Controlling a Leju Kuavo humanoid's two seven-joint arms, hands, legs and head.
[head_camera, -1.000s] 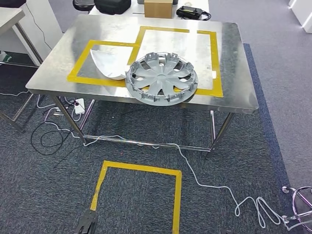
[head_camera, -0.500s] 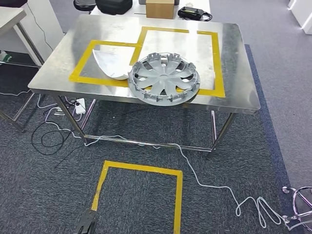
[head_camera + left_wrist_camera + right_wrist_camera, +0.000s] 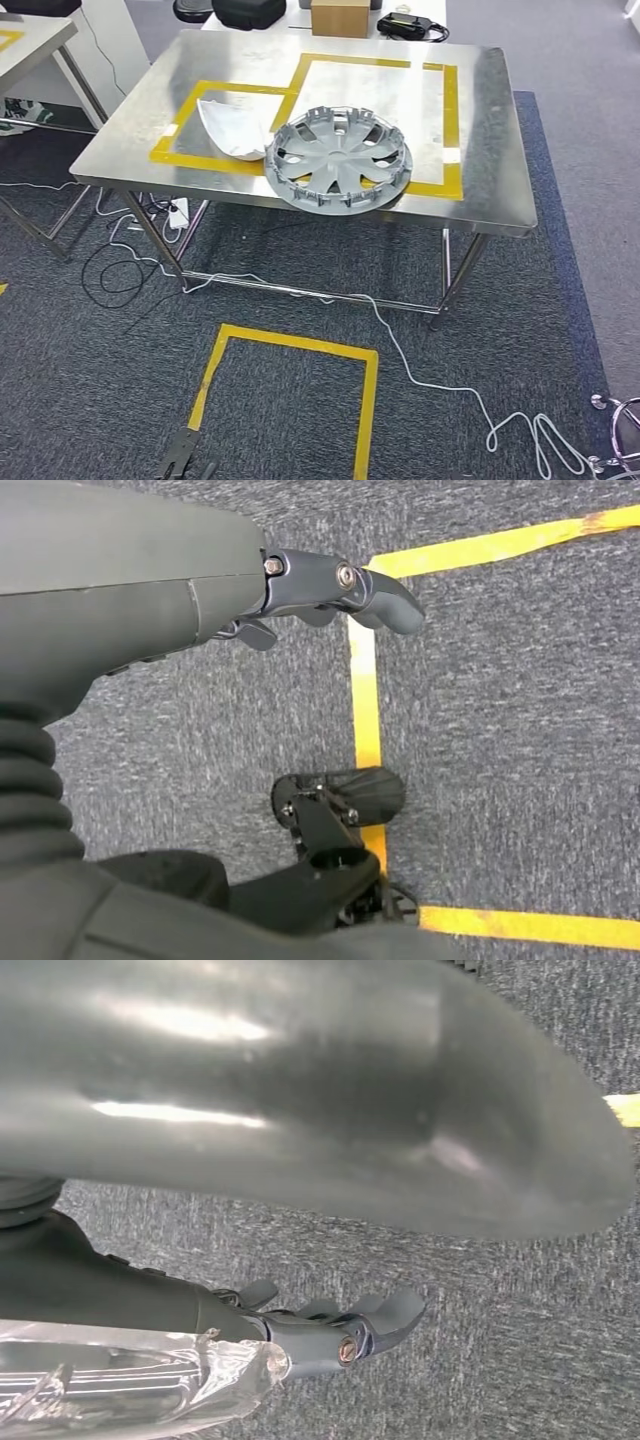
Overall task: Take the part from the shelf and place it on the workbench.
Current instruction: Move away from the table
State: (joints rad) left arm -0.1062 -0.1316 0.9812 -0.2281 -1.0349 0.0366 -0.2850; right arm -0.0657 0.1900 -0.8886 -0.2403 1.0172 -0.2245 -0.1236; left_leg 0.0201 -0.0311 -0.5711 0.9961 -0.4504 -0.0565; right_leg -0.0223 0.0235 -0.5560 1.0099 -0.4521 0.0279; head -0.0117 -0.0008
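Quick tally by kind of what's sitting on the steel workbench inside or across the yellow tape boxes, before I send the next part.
Wheel covers: 1, the grey hubcap lying across the tape of the right box.
Curved white panels: 1, the white panel in the left box, beside the hubcap.
Total: 2 on the workbench.

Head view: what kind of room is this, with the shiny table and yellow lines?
Probably a workshop or robot test lab. A steel workbench has yellow tape boxes marked on it, with a grey wheel cover lying on one. Another yellow tape square marks the grey carpet, and loose cables run across the floor.
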